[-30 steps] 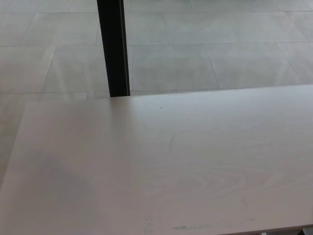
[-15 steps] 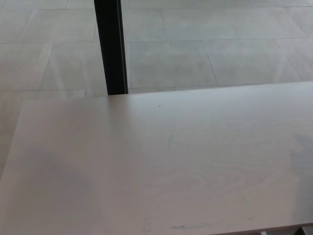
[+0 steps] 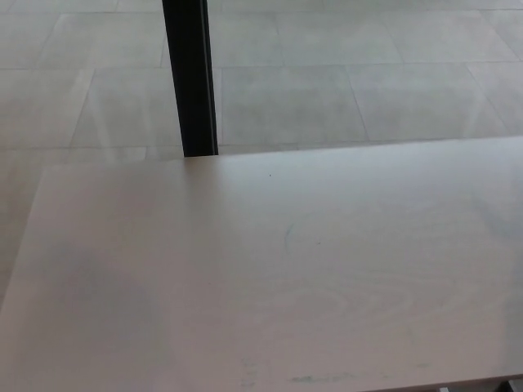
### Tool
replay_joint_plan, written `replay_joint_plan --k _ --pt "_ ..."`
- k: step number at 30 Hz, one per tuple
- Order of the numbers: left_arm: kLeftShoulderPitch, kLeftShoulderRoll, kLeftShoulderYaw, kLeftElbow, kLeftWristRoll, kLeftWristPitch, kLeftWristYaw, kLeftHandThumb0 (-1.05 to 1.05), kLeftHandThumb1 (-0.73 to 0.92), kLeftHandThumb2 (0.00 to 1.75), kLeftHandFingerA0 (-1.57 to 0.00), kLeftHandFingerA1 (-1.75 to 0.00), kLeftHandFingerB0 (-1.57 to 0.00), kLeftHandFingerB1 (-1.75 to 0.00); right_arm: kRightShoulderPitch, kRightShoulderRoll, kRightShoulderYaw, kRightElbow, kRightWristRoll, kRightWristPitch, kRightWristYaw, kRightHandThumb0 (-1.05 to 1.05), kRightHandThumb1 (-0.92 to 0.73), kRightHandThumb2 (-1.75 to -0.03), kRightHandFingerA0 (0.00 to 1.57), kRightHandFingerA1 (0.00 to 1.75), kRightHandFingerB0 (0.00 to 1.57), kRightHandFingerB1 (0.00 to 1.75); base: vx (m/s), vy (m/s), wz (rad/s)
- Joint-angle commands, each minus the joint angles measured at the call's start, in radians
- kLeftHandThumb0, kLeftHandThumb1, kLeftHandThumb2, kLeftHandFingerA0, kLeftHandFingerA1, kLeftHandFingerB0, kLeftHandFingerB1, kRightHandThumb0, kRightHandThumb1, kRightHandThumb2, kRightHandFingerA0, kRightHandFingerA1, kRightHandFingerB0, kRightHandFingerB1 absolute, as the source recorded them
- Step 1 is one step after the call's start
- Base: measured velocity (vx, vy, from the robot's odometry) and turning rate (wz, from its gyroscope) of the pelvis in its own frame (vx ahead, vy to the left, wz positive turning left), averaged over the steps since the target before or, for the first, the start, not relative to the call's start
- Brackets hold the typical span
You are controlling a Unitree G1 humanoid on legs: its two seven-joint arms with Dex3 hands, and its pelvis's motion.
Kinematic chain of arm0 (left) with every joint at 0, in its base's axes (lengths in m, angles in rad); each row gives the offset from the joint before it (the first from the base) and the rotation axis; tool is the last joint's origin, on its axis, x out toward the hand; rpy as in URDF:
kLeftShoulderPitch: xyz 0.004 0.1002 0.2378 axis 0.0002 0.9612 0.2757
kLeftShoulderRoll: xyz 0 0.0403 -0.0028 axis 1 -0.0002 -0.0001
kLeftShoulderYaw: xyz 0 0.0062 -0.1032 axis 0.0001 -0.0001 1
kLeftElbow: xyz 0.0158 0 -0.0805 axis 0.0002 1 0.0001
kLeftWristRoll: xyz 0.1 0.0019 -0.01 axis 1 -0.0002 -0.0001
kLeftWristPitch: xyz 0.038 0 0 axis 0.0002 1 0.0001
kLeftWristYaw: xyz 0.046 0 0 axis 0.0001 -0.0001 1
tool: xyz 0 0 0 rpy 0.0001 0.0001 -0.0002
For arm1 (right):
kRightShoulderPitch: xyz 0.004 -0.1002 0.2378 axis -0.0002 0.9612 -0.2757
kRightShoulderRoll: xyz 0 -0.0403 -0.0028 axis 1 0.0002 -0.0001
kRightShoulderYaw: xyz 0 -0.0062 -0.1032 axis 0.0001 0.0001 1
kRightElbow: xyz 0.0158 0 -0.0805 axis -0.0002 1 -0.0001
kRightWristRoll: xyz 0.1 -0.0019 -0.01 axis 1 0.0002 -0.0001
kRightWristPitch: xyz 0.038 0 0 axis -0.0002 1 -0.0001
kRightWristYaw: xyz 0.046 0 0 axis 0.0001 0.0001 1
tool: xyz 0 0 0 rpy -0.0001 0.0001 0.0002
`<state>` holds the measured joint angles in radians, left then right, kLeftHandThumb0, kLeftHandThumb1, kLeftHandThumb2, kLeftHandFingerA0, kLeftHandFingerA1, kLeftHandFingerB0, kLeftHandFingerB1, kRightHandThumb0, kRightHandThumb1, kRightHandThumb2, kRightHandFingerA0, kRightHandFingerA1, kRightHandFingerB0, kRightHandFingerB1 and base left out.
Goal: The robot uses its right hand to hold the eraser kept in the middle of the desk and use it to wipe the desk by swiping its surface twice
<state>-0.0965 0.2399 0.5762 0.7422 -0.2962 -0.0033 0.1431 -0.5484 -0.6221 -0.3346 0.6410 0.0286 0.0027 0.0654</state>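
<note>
- head view, one frame, looking down over the work area.
- one desk [image 3: 270, 294]: pale wood-grain top, fills the lower half of the frame. far edge runs from mid-left to upper-right, tilted slightly.
- marks on the desk, counted: one small dark speck [image 3: 270, 174] near the far edge; one faint bluish curved stroke [image 3: 287, 236] around the middle; one greenish smudge [image 3: 319, 379] along the near edge.
- one soft shadow patch [image 3: 90, 286] on the left part of the desk top.
- one black vertical post [image 3: 189, 77] standing behind the desk's far edge, left of centre, runs out of the top of the frame.
- floor [image 3: 368, 73] beyond the desk: large grey tiles with thin joints, light reflections on them.
- a small dark bit shows at the bottom-right corner under the desk edge, too small to identify.
- eraser: can't locate it in this view, nothing on the desk top reads as one.
- left hand: out of frame, state can't be told.
- right hand: out of frame, state can't be told.
</note>
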Motion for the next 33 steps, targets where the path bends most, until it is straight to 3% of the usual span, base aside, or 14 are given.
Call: replay_joint_plan --k 1,4,5,6,7,8,11,12,16,17,18,20,21,33 --pt "0.025 0.029 0.021 -0.003 -0.011 -0.009 0.011 -0.76 0.7 0.61 -0.43 -1.08 -0.4 -0.8 0.193 -0.179 -0.367 -0.235 0.254 0.177 0.148 -0.94 -0.69 -0.61 0.5 0.64 0.26 0.53 0.0 0.0 0.0" --pt "0.031 0.032 0.02 -0.016 -0.007 0.004 0.018 -0.76 0.7 0.62 -0.43 -1.08 -0.39 -0.79 0.333 -0.172 -0.537 -0.246 0.285 0.165 0.141 -0.88 -0.73 -0.62 0.48 0.67 0.23 0.53 0.0 0.0 0.0" --pt "0.022 0.021 0.048 -0.021 -0.046 0.014 0.015 -0.74 0.69 0.6 -0.44 -1.11 -0.49 -0.83 0.38 -0.173 -0.586 -0.214 0.283 0.134 0.136 -0.94 -0.63 -1.02 0.42 0.72 0.17 0.58 0.0 0.0 0.0" --pt "0.019 0.018 0.057 -0.021 -0.059 0.015 0.01 -0.74 0.69 0.6 -0.42 -1.16 -0.5 -0.84 0.407 -0.172 -0.622 -0.189 0.282 0.137 0.117 -0.85 -0.74 -0.62 0.48 0.75 0.17 0.59 0.0 0.0 0.0" --pt "0.025 0.017 0.061 -0.024 -0.065 0.012 0.002 -0.75 0.7 0.6 -0.43 -1.17 -0.52 -0.89 0.475 -0.153 -0.683 -0.143 0.278 0.114 0.079 -0.93 -0.63 -1.02 0.45 0.76 0.15 0.59 0.0 0.0 0.0" --pt "0.03 0.017 0.059 -0.033 -0.061 0.02 0.002 -0.76 0.71 0.6 -0.43 -1.16 -0.51 -0.91 0.527 -0.131 -0.723 -0.118 0.279 0.094 0.057 -0.9 -0.78 -0.63 0.4 0.85 0.15 0.62 0.0 0.0 0.0" --pt "0.025 0.01 0.071 -0.037 -0.076 0.03 0.007 -0.76 0.7 0.61 -0.38 -1.17 -0.48 -0.91 0.599 -0.094 -0.758 -0.056 0.27 0.054 0.013 -0.89 -0.8 -0.64 0.35 0.94 0.1 0.61 0.0 0.0 0.0" --pt "0.024 0.01 0.072 -0.038 -0.073 0.035 0.013 -0.76 0.7 0.62 -0.41 -1.2 -0.49 -0.91 0.61 -0.082 -0.768 -0.056 0.28 0.058 0.016 -0.87 -0.63 -1.01 0.33 0.83 0.07 0.6 0.0 0.0 0.0" --pt "0.019 0.013 0.089 -0.021 -0.068 0.047 0.044 -0.77 0.72 0.63 -0.44 -1.18 -0.46 -0.9 0.685 0.04 -0.804 -0.02 0.293 0.021 -0.046 -0.86 -0.86 -0.63 0.22 1.08 0.0 0.58 0.0 0.0 0.0" --pt "0.024 0.014 0.091 -0.023 -0.069 0.049 0.038 -0.77 0.72 0.62 -0.39 -1.13 -0.44 -0.9 0.685 0.062 -0.805 0.013 0.291 0.003 -0.068 -0.87 -0.66 -1.03 0.35 0.89 0.0 0.52 0.0 0.0 0.0" --pt "0.018 0.012 0.1 -0.015 -0.078 0.048 0.038 -0.77 0.71 0.6 -0.38 -1.1 -0.43 -0.89 0.676 0.085 -0.813 0.016 0.301 0.026 -0.089 -0.88 -0.84 -0.64 0.18 1.21 0.0 0.57 0.0 0.0 0.0" --pt "0.02 0.01 0.109 -0.016 -0.08 0.061 0.051 -0.76 0.71 0.61 -0.35 -1.07 -0.4 -0.86 0.672 0.13 -0.822 0.03 0.318 0.031 -0.091 -0.85 -0.86 -0.62 0.13 1.17 0.0 0.55 0.0 0.0 0.0" --pt "0.023 0.009 0.108 -0.019 -0.074 0.065 0.057 -0.76 0.71 0.61 -0.35 -1.07 -0.43 -0.89 0.666 0.16 -0.824 0.024 0.323 0.037 -0.106 -0.84 -0.61 -1.06 0.41 0.92 0.0 0.5 0.0 0.0 0.0" --pt "0.04 0.014 0.083 -0.045 -0.053 0.125 0.069 -0.77 0.8 0.64 -0.44 -0.96 -0.36 -0.87 0.691 0.339 -0.732 -0.024 0.343 0.016 -0.128 -0.75 -0.76 -0.62 0.2 1.17 0.01 0.68 0.0 0.0 0.0"
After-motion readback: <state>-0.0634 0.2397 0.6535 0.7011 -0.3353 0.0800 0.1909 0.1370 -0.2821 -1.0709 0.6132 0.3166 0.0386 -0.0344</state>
